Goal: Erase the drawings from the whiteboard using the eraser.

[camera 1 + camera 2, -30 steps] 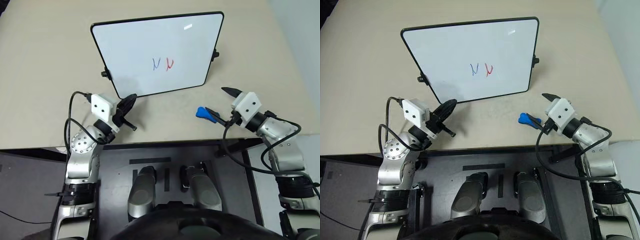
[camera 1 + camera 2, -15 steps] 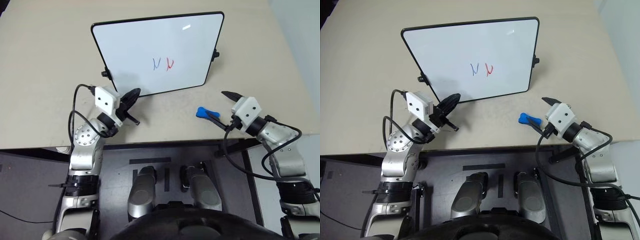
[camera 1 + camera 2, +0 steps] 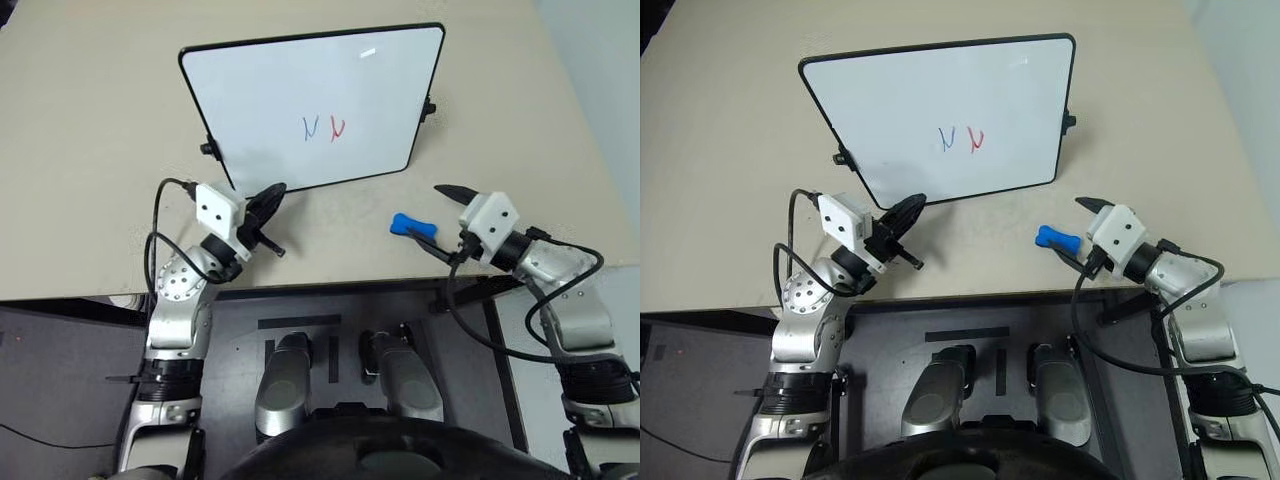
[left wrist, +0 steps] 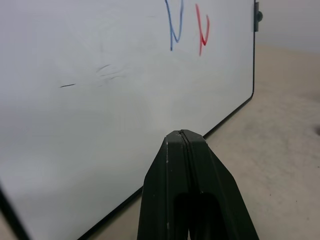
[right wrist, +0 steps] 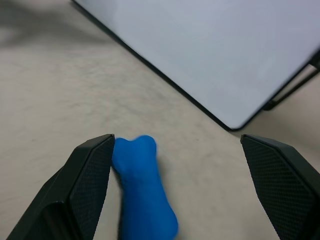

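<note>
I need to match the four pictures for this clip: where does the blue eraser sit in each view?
Left eye view: the eraser lies on the table right of centre, below the whiteboard.
Right eye view: the eraser is below the board's lower right corner.
Left wrist view: not in it.
Right wrist view: the eraser lies between the open jaws, beside one.
Shared landmark: the whiteboard's black-framed edge.

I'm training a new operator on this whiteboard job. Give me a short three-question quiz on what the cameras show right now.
1. True or false: the eraser lies on the whiteboard.
2. Which tool is shut: (a) left tool, (b) right tool?
3. What colours are the drawings?

Key:
1. False: it lies on the table, off the board's near right corner, between the right tool's open fingers.
2. (a): its fingers meet; the right tool is wide open.
3. Blue and red, unerased.
</note>
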Robot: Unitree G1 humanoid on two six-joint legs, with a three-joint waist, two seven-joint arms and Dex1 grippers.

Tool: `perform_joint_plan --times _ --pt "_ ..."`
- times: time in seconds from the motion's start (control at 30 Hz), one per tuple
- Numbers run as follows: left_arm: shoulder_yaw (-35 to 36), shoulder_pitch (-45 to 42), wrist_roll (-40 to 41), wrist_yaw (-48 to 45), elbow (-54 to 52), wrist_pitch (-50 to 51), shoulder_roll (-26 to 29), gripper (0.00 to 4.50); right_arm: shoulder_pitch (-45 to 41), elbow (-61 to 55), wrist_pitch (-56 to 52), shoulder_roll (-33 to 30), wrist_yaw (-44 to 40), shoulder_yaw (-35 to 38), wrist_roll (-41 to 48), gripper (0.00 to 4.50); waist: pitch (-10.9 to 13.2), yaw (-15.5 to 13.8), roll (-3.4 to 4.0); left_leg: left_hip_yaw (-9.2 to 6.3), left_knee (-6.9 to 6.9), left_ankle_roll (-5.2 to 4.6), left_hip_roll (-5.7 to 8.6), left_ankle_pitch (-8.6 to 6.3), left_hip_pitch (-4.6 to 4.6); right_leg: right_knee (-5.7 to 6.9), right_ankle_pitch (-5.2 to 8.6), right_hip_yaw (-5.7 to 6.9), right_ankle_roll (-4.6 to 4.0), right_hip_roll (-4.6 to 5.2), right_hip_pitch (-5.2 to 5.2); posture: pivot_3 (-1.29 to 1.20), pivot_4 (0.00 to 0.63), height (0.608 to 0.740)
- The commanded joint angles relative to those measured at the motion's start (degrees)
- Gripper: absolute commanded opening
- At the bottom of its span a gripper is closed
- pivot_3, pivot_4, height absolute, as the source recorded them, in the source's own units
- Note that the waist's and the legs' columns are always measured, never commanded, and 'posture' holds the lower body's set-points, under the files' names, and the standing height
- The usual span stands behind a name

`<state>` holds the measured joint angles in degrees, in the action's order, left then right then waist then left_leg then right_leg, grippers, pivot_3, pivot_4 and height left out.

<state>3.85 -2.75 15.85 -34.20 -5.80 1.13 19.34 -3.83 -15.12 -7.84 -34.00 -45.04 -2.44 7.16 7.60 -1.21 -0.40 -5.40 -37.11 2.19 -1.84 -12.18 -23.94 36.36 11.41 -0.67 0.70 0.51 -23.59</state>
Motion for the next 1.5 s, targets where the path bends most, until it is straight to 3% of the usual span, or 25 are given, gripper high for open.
perform_joint_plan --times 0.03,0.47,0.9,1.0,1.3,1.37,1.5 --pt "0.7 0.6 0.6 0.6 -3.4 -0.3 0.3 0.0 0.6 -2.0 -1.2 -0.6 -2.1 -0.7 2.3 4.26 0.0 -0.1 0.0 0.0 0.0 0.0 0.0 0.0 -0.01 -0.01 0.0 0.0 0.0 0.0 0.0 0.0 0.15 0.74" --pt "-0.1 1.4 1.4 -0.4 -3.6 -0.3 0.1 0.0 3.2 -4.0 -5.2 -2.1 -4.8 -2.5 3.9 4.26 0.0 -0.2 0.0 0.01 -0.01 0.02 0.0 0.0 0.0 0.0 -0.11 -0.02 -0.19 -0.01 0.01 0.0 0.15 0.74" --pt "-0.7 2.9 1.1 0.3 -4.9 -0.3 -0.7 0.0 -0.5 3.2 -2.8 -1.2 -3.6 -4.1 0.9 4.26 0.0 -0.1 0.0 0.0 -0.01 0.01 0.0 0.01 0.02 0.02 -0.14 -0.02 -0.23 -0.01 0.01 0.0 0.15 0.74" --pt "-0.7 3.0 1.1 0.5 -5.1 -0.3 -0.7 0.0 -1.1 4.5 -2.0 -1.2 -2.9 -4.3 -0.4 3.73 0.0 -0.1 0.0 0.0 -0.01 0.01 0.0 0.01 0.02 0.01 -0.15 -0.02 -0.25 -0.01 0.02 0.0 0.15 0.74" --pt "-0.8 1.9 1.1 0.4 -4.0 -0.5 -0.6 0.0 -2.4 6.3 -1.0 -0.8 -1.0 -4.2 -1.7 0.57 0.0 -0.1 -0.01 0.0 -0.01 0.01 -0.01 0.01 0.2 0.02 -0.16 -0.03 -0.27 -0.01 0.17 0.0 0.15 0.74" --pt "-0.9 1.6 1.1 0.4 -3.8 -0.6 -0.6 0.0 -2.6 6.6 -0.6 -0.9 -0.6 -4.3 -2.2 0.03 0.0 -0.1 0.0 0.0 -0.01 0.01 -0.01 0.01 0.2 0.02 -0.14 -0.04 -0.25 -0.01 0.18 0.0 0.15 0.74" --pt "-0.9 1.0 1.0 0.2 -3.2 -0.8 -0.7 0.0 -3.1 6.8 0.4 -0.8 -0.1 -4.1 -2.8 0.03 0.0 -0.1 -0.01 0.0 -0.01 0.02 -0.01 0.02 0.23 0.02 -0.15 -0.04 -0.24 -0.01 0.2 0.0 0.15 0.74"
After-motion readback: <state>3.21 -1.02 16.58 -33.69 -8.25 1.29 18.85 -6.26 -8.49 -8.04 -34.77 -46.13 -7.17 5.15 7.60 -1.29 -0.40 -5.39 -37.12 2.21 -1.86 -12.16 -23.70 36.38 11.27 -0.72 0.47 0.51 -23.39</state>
